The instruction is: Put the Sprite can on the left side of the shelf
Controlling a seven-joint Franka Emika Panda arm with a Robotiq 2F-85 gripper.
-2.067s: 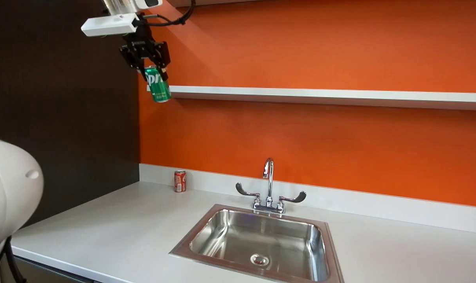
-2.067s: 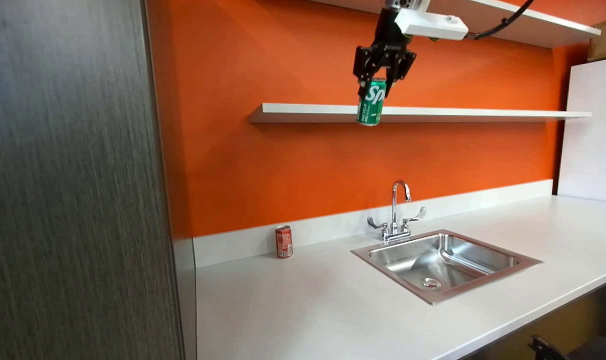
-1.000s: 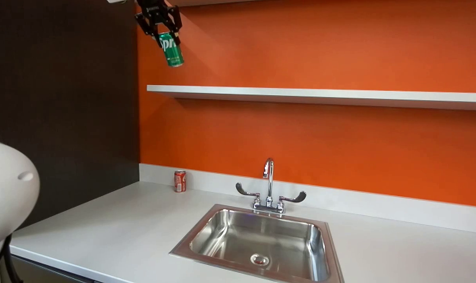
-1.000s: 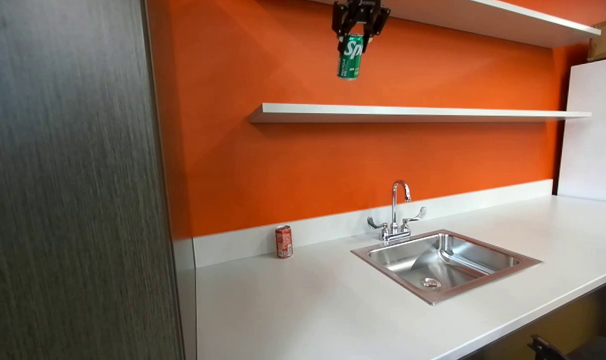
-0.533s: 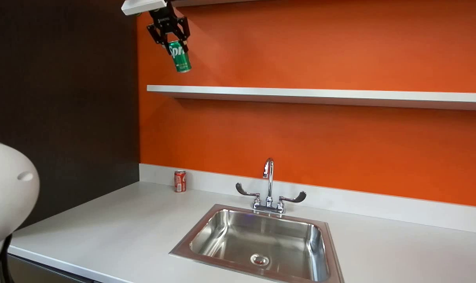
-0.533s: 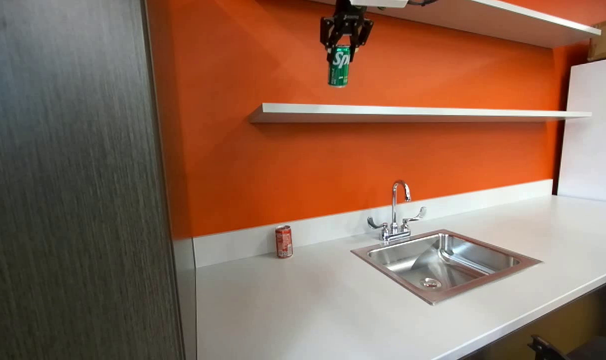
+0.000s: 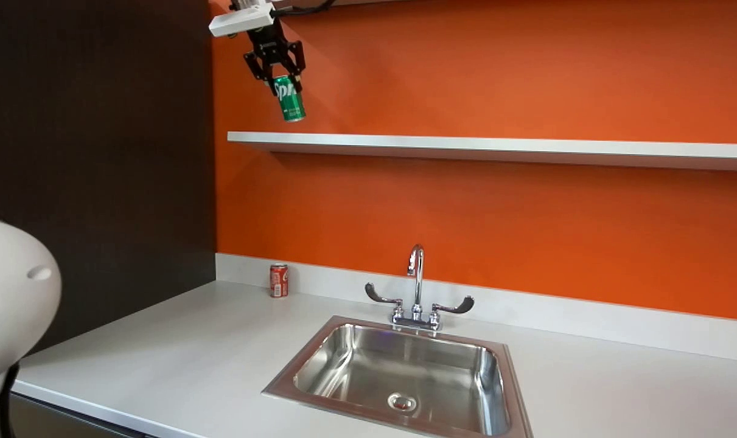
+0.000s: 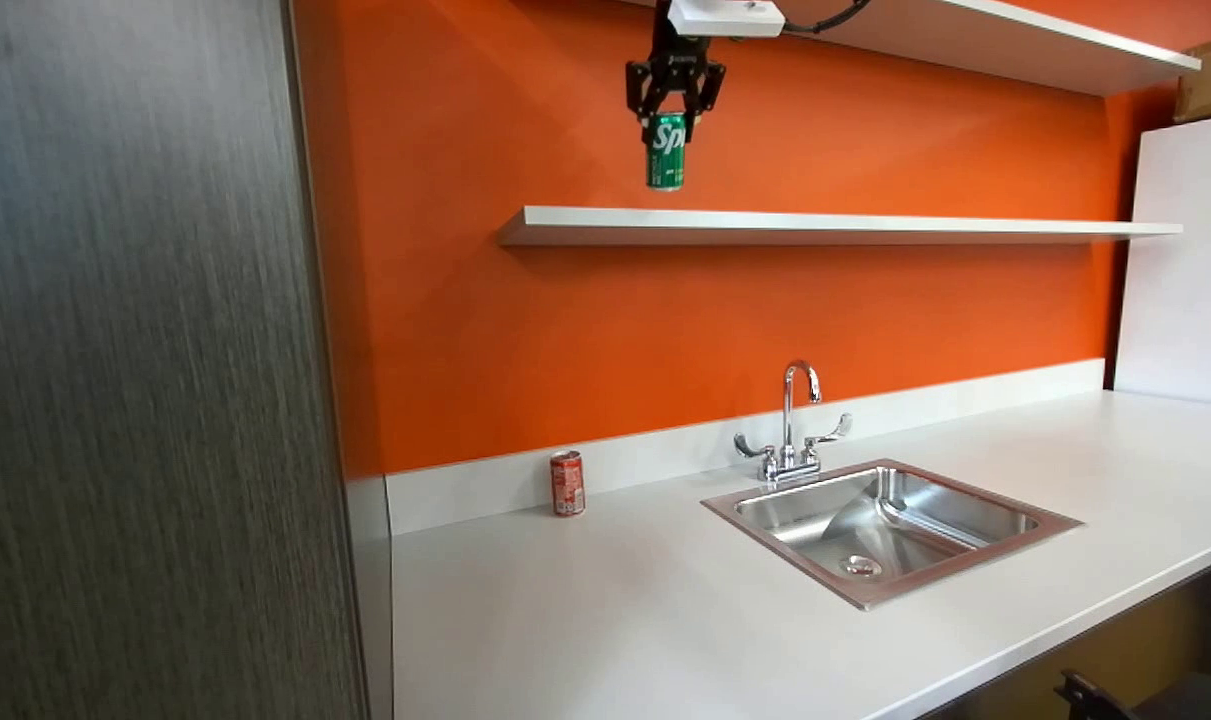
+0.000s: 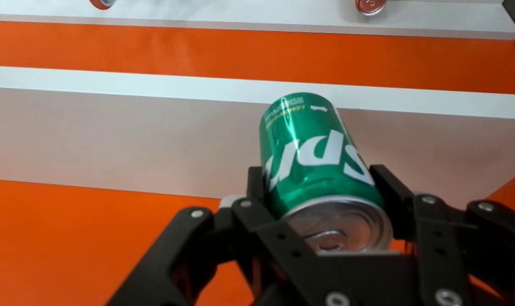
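The green Sprite can (image 7: 293,108) is held in my gripper (image 7: 286,89). In both exterior views the can (image 8: 665,170) hangs above the line of the white shelf (image 8: 865,224), near its left part. It is tilted, bottom end away from the gripper. My gripper (image 9: 319,180) is shut on the can's upper half, one finger on each side. In the wrist view the can's silvery top faces the camera. Its bottom overlaps the white front edge of the shelf (image 9: 112,86), apparently apart from it. How far the can is over the shelf I cannot tell.
A red can (image 7: 279,281) stands on the white countertop (image 7: 179,347) below. A steel sink (image 7: 310,350) and a faucet (image 7: 419,283) are to its right. A dark panel (image 7: 100,152) bounds the left side. Another shelf (image 8: 1025,60) is higher up, near my wrist.
My gripper raised the can from in front of the shelf to above it, then lowered it a little over the last second. The can looks smaller, closer to the wall. The grip is unchanged.
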